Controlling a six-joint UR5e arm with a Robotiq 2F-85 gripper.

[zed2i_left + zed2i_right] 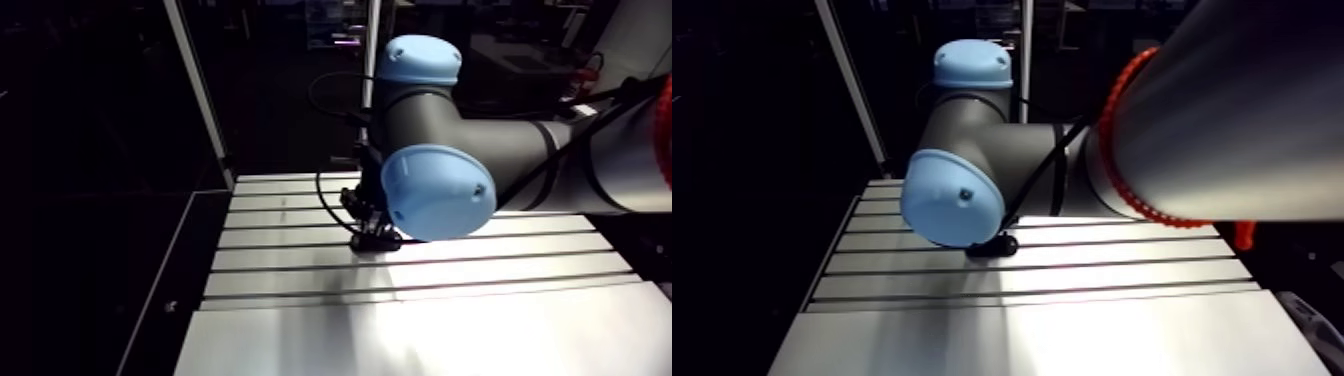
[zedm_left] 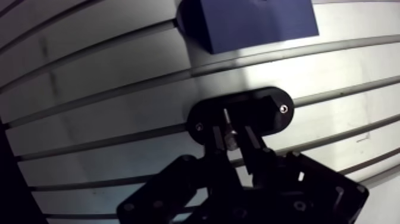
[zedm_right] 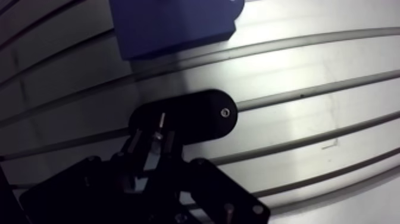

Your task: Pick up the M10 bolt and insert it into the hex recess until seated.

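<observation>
In the wrist view a black oval fixture plate (image 2: 262, 113) lies on the slotted aluminium table (image 2: 107, 89), with a small screw (image 2: 284, 109) near one end. My gripper (image 2: 233, 128) hangs right over the plate's middle, its two fingers close together and shut on a small metallic bolt (image 3: 156, 136) that points down at the plate. The recess itself is hidden under the fingers and the bolt. The arm view shows the gripper (image 1: 370, 222) low over the same black plate (image 1: 376, 241), mostly behind the blue joint cap.
A dark blue block (image 2: 250, 21) sits on the table just ahead of the plate, about one slot away. The table's left edge (image 1: 190, 290) drops off into a dark area, with an upright metal post (image 1: 200, 90) at the back left.
</observation>
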